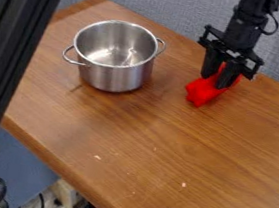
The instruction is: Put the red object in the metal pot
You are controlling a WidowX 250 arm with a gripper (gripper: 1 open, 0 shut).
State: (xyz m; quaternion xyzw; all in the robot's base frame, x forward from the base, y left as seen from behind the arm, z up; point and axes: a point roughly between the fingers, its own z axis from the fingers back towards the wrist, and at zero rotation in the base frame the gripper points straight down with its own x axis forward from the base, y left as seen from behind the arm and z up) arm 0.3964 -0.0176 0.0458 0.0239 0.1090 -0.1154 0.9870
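The red object (205, 91) is a small bright red block at the back right of the wooden table (160, 160), its upper end reaching up between the black fingers. My gripper (224, 78) comes straight down from above and is shut on that upper end; the block's lower end is at or just above the table. The metal pot (112, 56), round and shiny with small loop handles, stands upright at the back left, well to the left of the gripper. Nothing shows inside it.
A dark slanted post (15, 44) crosses the left of the view in front of the table. The table's front edge runs diagonally at lower left, with cables and clutter (44, 204) on the floor below. A grey wall is behind.
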